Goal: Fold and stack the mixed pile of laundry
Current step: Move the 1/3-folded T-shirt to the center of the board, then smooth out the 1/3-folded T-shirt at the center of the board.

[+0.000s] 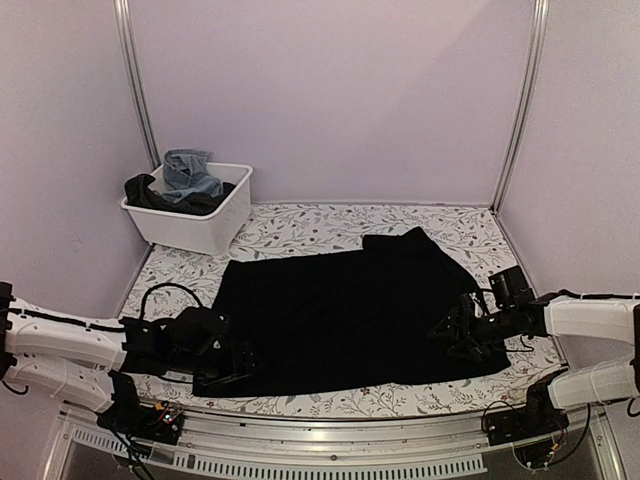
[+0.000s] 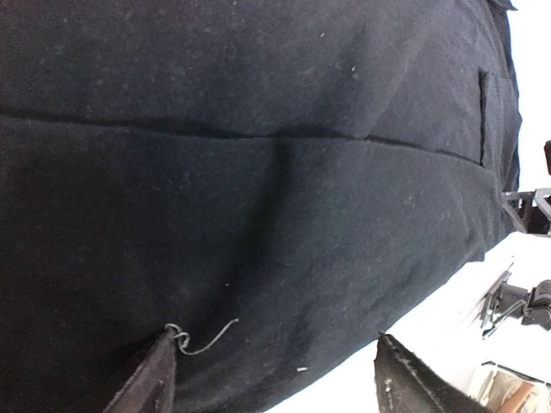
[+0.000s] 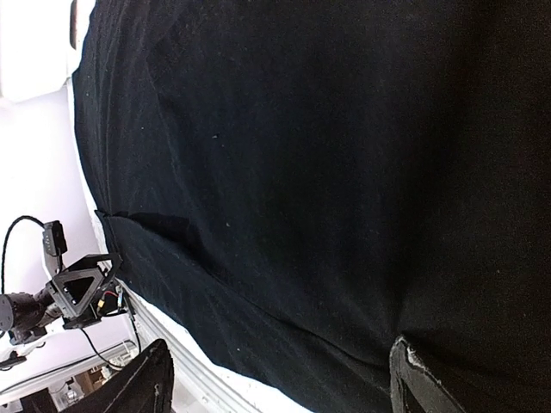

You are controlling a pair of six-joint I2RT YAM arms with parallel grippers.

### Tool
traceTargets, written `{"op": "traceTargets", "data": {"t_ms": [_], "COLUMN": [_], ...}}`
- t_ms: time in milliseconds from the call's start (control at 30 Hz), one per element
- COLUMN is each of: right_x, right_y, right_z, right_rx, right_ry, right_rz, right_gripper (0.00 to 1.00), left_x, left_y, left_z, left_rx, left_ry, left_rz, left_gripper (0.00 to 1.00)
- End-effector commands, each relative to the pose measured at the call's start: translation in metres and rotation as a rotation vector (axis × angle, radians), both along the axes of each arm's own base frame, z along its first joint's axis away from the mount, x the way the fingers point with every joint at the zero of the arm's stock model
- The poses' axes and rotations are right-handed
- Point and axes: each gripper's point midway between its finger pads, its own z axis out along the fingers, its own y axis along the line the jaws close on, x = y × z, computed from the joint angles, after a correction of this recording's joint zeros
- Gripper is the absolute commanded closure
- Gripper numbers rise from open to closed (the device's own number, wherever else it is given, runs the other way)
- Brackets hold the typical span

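Note:
A large plain black cloth [image 1: 350, 315] lies spread flat on the floral table; it fills the left wrist view [image 2: 258, 172] and the right wrist view [image 3: 327, 155]. My left gripper [image 1: 235, 365] is low at the cloth's near left corner. It is open [image 2: 275, 379], with one finger [image 2: 151, 383] over the cloth and the other [image 2: 413, 383] beyond its edge. My right gripper [image 1: 455, 335] is low at the cloth's near right part. It is open [image 3: 280, 383], with one finger [image 3: 430, 383] on the cloth. Light blue jeans [image 1: 190, 172] and dark clothes [image 1: 150, 192] lie in the bin.
A white plastic bin [image 1: 205, 225] stands at the back left corner of the table. Walls and metal posts close in the back and sides. A metal rail [image 1: 330, 440] runs along the near edge. A loose thread [image 2: 207, 340] lies on the cloth by my left finger.

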Motion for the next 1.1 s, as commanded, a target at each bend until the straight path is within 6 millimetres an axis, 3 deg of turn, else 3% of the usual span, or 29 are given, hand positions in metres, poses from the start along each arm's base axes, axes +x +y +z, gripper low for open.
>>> {"op": "traceTargets", "data": {"t_ms": [0,67,233,333,400,467,567,700,933,1067], "right_x": [-0.006,0.024,0.097,0.141,0.166,0.193,0.233,0.272,0.311,0.321], "right_y": [-0.002,-0.002,-0.016,-0.030,-0.032,-0.032,-0.026,-0.030,-0.032,-0.027], "right_z": [0.017,0.048,0.111,0.135,0.140,0.140,0.124,0.080,0.032,0.016], "right_rx": [-0.034,-0.055,-0.110,-0.110,-0.111,-0.125,-0.133,-0.150,-0.144,-0.127], "right_ry": [0.042,-0.103,-0.392,-0.519,-0.540,-0.541,-0.517,-0.434,-0.361,-0.338], "right_rz": [0.010,0.008,-0.035,-0.095,-0.112,-0.115,-0.095,-0.096,-0.132,-0.119], "right_gripper": [0.12,0.08,0.08,0.13,0.15,0.18,0.22,0.26,0.33,0.50], "left_x": [-0.024,-0.003,0.058,0.091,0.111,0.130,0.156,0.178,0.193,0.197], "left_y": [0.050,0.044,0.058,0.075,0.088,0.096,0.101,0.089,0.083,0.083], "left_z": [-0.017,0.012,0.069,0.087,0.091,0.090,0.085,0.080,0.078,0.080], "left_rx": [0.232,0.213,0.154,0.121,0.122,0.100,0.115,0.104,0.101,0.111], "left_ry": [0.056,-0.056,-0.252,-0.314,-0.321,-0.309,-0.299,-0.304,-0.313,-0.325], "left_rz": [-0.035,-0.036,0.059,0.127,0.170,0.186,0.198,0.168,0.162,0.162], "left_gripper": [0.11,0.01,0.00,0.01,0.04,0.07,0.12,0.15,0.16,0.16]}}
